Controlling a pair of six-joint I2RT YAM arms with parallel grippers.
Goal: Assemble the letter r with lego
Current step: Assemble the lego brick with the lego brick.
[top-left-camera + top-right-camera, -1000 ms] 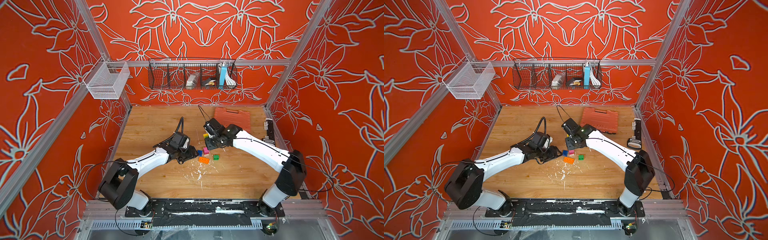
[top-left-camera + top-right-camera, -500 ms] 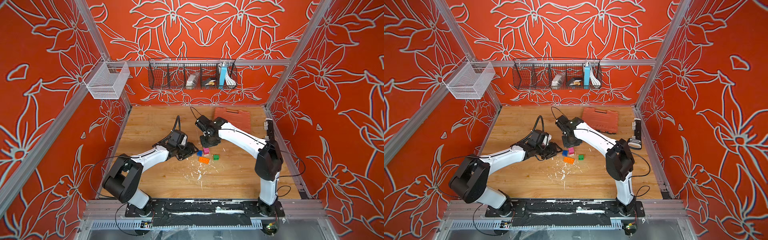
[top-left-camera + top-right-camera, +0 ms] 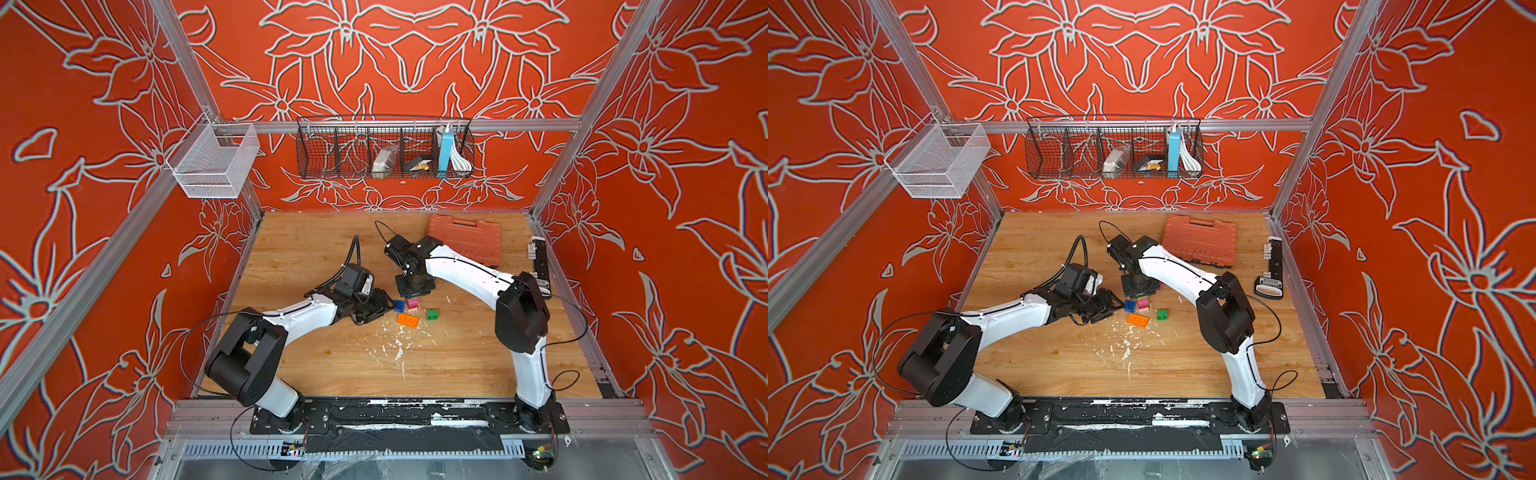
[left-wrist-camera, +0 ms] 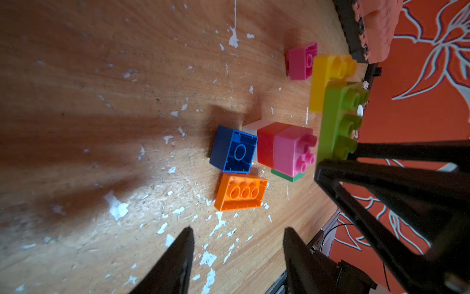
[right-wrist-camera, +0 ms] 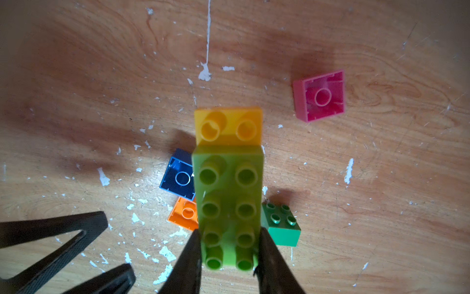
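Right gripper [image 5: 230, 233] clamped on one end of a lime brick [image 5: 227, 198] joined to a yellow brick [image 5: 227, 124]. Its wrist points down over the loose bricks mid-table [image 3: 332, 365], and both top views hide the held piece under the gripper. Left gripper [image 4: 237, 229] part open and empty, arm stretched low from the near left, just left of the blue brick [image 4: 234, 150] and orange brick [image 4: 241, 193]. Magenta brick [image 5: 319, 96] lies farther back, studs down.

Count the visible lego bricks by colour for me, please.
blue brick: 1
orange brick: 1
white brick: 1
red brick: 1
pink brick: 1
green brick: 1
magenta brick: 1
yellow brick: 1
lime brick: 1
Total: 9
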